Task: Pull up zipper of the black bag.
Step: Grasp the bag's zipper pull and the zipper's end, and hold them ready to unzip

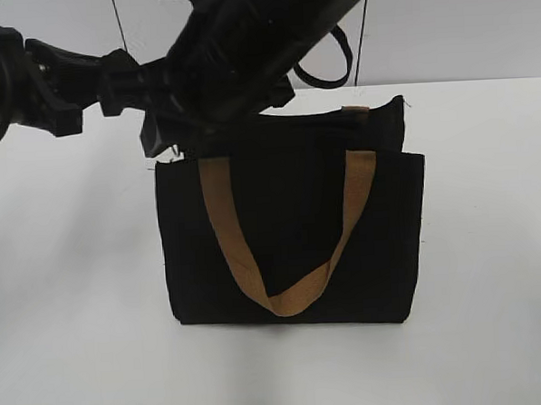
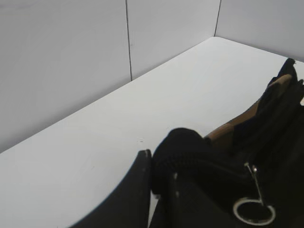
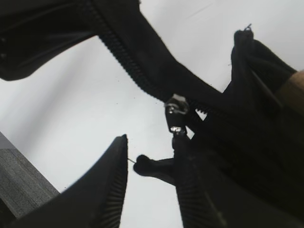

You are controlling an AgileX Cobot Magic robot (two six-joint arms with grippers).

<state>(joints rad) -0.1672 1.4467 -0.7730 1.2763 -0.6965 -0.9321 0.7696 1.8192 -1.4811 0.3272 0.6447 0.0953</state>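
Observation:
The black bag (image 1: 291,247) stands upright mid-table, one tan handle (image 1: 344,226) hanging over its front. Both arms meet at its top left corner. My left gripper (image 2: 159,171) is shut on a bunched black fabric corner of the bag (image 2: 183,147). My right gripper (image 3: 153,142) is open beside the zip line (image 3: 128,61). The grey metal zipper slider (image 3: 176,110) sits just above the right finger. A small dark tab (image 3: 147,165) sticks out between the fingers, touching only the right one. The bag top (image 3: 256,95) gapes open beyond the slider.
A metal ring on a thin pin (image 2: 254,211) hangs by the bag in the left wrist view. The white table (image 1: 76,294) runs to a grey panelled wall (image 2: 71,57). The right arm (image 1: 244,41) crosses over the bag's top left.

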